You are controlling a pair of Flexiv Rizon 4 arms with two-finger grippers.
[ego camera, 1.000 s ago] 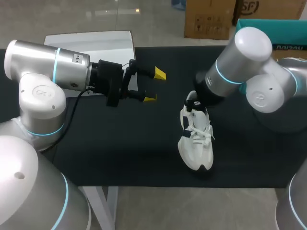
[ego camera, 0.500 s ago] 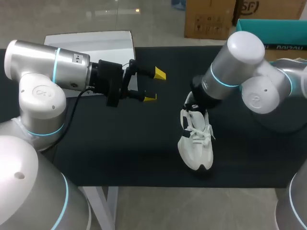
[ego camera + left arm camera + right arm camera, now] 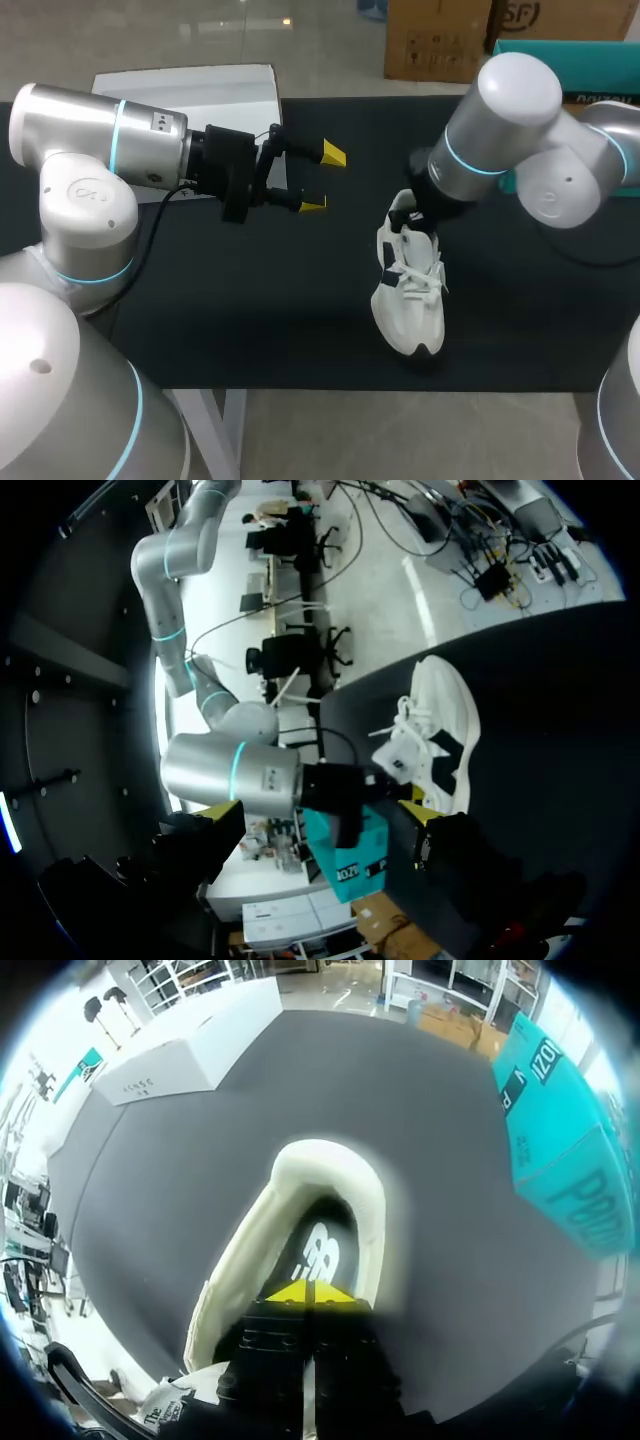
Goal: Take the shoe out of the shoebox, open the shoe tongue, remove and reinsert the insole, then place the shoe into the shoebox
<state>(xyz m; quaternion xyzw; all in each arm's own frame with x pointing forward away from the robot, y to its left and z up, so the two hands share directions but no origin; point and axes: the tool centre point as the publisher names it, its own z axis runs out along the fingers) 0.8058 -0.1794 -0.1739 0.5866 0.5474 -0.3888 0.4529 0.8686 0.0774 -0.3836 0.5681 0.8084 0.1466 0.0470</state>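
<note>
black matte table (image 3: 250, 300), white laced shoe (image 3: 408, 292)

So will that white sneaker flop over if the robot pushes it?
Probably it slides rather than tips: the sneaker sits sole-down. Its loose laces would likely flop about. It looks soft and fairly light.

The table (image 3: 300, 300) has a flat, matte black top that spans the workspace. Its near edge runs straight across the head view, and a white leg (image 3: 228, 430) stands under that edge toward the left. A closed white box (image 3: 185, 85), rectangular with a plain flat top, lies at the table's far left corner. One long side of the box carries a small dark label.
</note>
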